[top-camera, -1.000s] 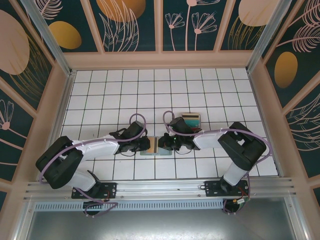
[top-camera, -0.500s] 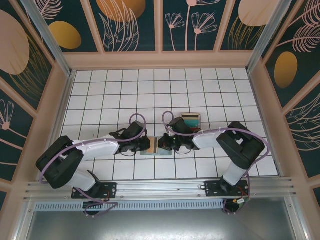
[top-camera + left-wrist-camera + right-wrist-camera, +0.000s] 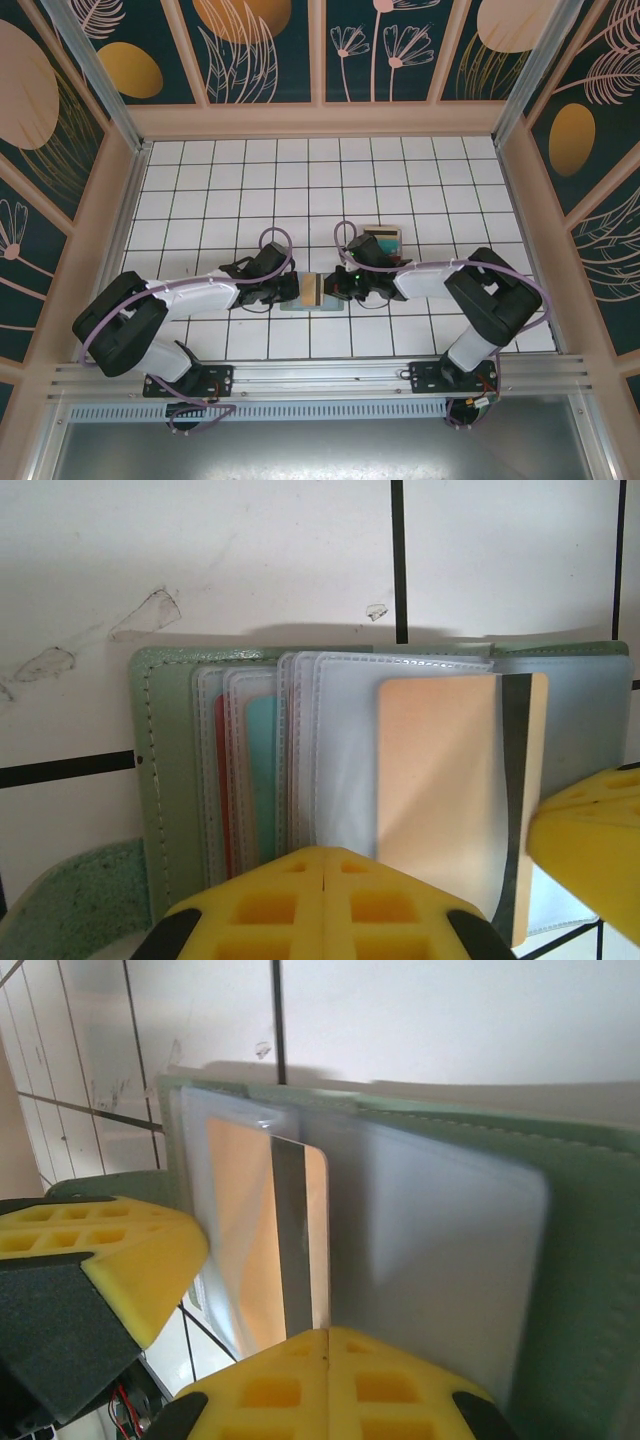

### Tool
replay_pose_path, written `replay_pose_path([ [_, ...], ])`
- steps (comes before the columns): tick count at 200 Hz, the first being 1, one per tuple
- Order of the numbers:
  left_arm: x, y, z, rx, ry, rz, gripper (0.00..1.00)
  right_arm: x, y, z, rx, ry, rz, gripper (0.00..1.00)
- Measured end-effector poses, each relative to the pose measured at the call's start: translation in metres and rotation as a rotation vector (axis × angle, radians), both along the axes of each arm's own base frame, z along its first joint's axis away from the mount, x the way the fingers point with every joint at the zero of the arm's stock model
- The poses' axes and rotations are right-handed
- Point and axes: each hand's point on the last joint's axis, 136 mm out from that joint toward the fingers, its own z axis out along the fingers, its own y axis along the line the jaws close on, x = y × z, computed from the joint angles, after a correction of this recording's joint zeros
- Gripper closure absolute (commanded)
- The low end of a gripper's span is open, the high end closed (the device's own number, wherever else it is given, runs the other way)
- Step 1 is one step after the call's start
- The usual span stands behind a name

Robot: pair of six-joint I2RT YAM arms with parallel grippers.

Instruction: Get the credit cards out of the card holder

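White tiled table (image 3: 200,180) with dark grid lines, walled by panels printed with leaves and flowers. The left arm (image 3: 190,297) and right arm (image 3: 440,280) reach inward and meet over the card holder (image 3: 165,780), which lies open and flat near the middle of the table's near edge.

Left gripper (image 3: 328,868): yellow fingertips pressed together with nothing between them, set over the near edge of the holder's clear sleeves (image 3: 345,750).

Right gripper (image 3: 325,1360): fingertips closed on the edge of the gold card (image 3: 440,800), pinching it. The card lies partly out of its sleeve, over the holder's right panel, and carries a dark stripe along one side.

A teal card (image 3: 262,780) and a red card (image 3: 222,790) sit tucked in the left sleeves, only narrow strips showing. A small tray (image 3: 399,242) rests just beyond the right gripper.

Any print on the cards is too blurred to read.
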Motion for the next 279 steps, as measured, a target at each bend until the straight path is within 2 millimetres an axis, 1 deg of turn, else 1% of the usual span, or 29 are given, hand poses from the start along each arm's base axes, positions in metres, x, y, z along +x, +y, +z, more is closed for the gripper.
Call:
replay_pose_path([
  [13,0.000,0.000,0.000,0.000,0.000,0.000,0.94,0.000,-0.002,-0.001,-0.003,0.001,0.000,1.00],
  [26,0.000,0.000,0.000,0.000,0.000,0.000,0.93,0.000,-0.002,-0.001,-0.004,0.001,-0.002,0.87],
  [34,0.000,0.000,0.000,0.000,0.000,0.000,0.93,0.001,-0.002,0.000,-0.002,-0.004,0.002,0.82],
  [46,0.000,0.000,0.000,0.000,0.000,0.000,0.93,0.001,-0.002,0.000,0.001,-0.002,-0.001,0.80],
  [69,0.000,0.000,0.000,0.000,0.000,-0.001,0.93,0.003,0.001,0.002,0.012,-0.011,-0.002,0.79],
  [95,0.000,0.000,0.000,0.000,0.000,-0.001,0.93,0.004,0.003,-0.003,0.013,-0.002,0.002,0.81],
  [101,0.000,0.000,0.000,0.000,0.000,-0.001,0.92,0.005,0.004,-0.003,0.016,-0.004,0.002,0.84],
  [116,0.000,0.000,0.000,0.000,0.000,-0.001,0.92,0.006,0.006,-0.004,0.014,0.000,0.001,0.96],
  [127,0.000,0.000,0.000,0.000,0.000,0.000,0.92,0.006,0.006,-0.004,0.015,-0.002,0.004,1.00],
  [171,0.000,0.000,0.000,0.000,0.000,0.000,0.92,0.005,0.005,-0.002,0.019,-0.010,0.002,1.00],
  [215,0.000,0.000,0.000,0.000,0.000,0.000,0.92,0.003,-0.022,0.001,0.007,-0.028,-0.042,1.00],
  [240,0.000,0.000,0.001,0.001,0.001,0.000,0.91,0.003,-0.033,0.010,-0.001,-0.053,-0.050,1.00],
  [261,0.000,0.000,0.002,0.009,0.010,0.000,0.89,0.003,-0.041,0.017,-0.026,-0.082,-0.050,1.00],
  [270,0.000,0.000,0.004,0.011,0.014,0.003,0.86,0.003,-0.044,0.019,-0.040,-0.090,-0.048,1.00],
  [279,0.001,-0.001,0.007,0.011,0.014,0.003,0.81,0.003,-0.046,0.023,-0.051,-0.101,-0.043,1.00],
])
